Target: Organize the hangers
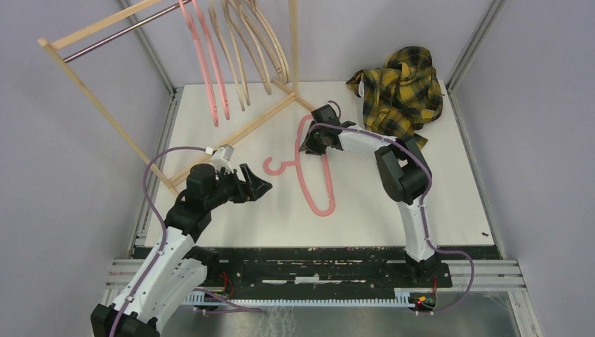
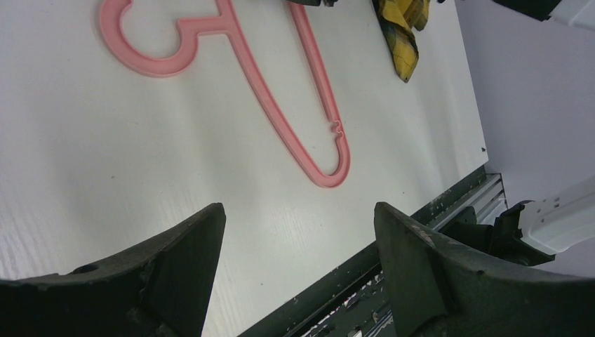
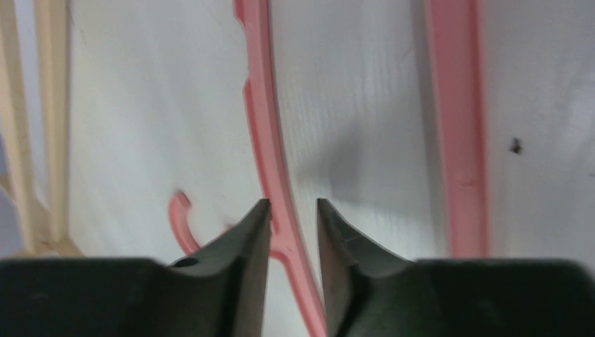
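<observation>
One pink hanger [image 1: 324, 210] lies flat on the white table, its hook pointing left. It also shows in the left wrist view [image 2: 281, 105]. My right gripper [image 1: 312, 144] is low over its far end. In the right wrist view the jaws [image 3: 291, 203] straddle one thin arm of the hanger [image 3: 263, 105], narrowly open; the fingers hover just above it and a gap shows on the right. My left gripper [image 1: 263, 186] is open and empty [image 2: 299, 210], just left of the hook. Two pink hangers [image 1: 203, 56] and several beige hangers [image 1: 245, 49] hang on the rack's rail.
The wooden rack [image 1: 105, 28] stands tilted at the back left, its foot bar [image 1: 266, 119] reaching close to my right gripper. A yellow plaid shirt [image 1: 400, 88] lies crumpled at the back right. The table's dark front rail [image 2: 393, 246] is near my left gripper.
</observation>
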Action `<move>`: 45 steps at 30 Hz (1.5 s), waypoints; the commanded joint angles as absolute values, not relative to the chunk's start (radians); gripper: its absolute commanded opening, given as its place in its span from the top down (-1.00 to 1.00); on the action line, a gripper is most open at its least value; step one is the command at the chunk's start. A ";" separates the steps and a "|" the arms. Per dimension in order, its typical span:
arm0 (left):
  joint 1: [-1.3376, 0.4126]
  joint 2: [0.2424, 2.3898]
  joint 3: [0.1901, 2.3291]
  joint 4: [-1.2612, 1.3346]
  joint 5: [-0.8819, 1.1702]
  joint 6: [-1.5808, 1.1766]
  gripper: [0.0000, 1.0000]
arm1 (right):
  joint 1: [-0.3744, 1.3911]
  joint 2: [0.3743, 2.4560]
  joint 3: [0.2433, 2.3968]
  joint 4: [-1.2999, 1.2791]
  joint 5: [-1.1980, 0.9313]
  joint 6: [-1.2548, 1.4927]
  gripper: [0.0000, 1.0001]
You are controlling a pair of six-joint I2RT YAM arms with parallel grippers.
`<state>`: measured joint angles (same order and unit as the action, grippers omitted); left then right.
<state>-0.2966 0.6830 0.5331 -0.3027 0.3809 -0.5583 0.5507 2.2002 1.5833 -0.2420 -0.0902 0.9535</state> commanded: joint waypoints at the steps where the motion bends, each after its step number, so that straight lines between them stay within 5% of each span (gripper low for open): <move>1: -0.340 0.697 0.524 -0.212 0.321 -0.610 -0.68 | 0.554 2.050 1.651 -0.429 0.072 0.754 0.07; 6: -0.380 0.727 0.525 -0.192 0.296 -0.617 -0.68 | 0.554 2.030 1.699 -0.587 0.246 0.579 -0.21; 27: -0.446 0.748 0.517 -0.148 0.258 -0.633 -0.66 | 0.554 2.263 1.862 -0.740 0.245 0.407 -0.19; 38: -0.450 0.745 0.502 -0.147 0.251 -0.642 -0.65 | 0.554 2.326 1.843 -0.745 0.227 0.370 0.28; 42: -0.453 0.747 0.500 -0.143 0.250 -0.644 -0.65 | 0.554 2.320 1.797 -0.728 0.235 0.367 0.87; 45: -0.454 0.746 0.498 -0.141 0.248 -0.647 -0.64 | 0.554 2.279 1.735 -0.672 0.233 0.385 0.99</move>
<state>-0.4477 0.7483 0.5011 -0.1989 0.2623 -0.6014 0.5560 2.2768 1.8233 -0.7090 0.2111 0.3843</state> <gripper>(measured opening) 0.827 0.054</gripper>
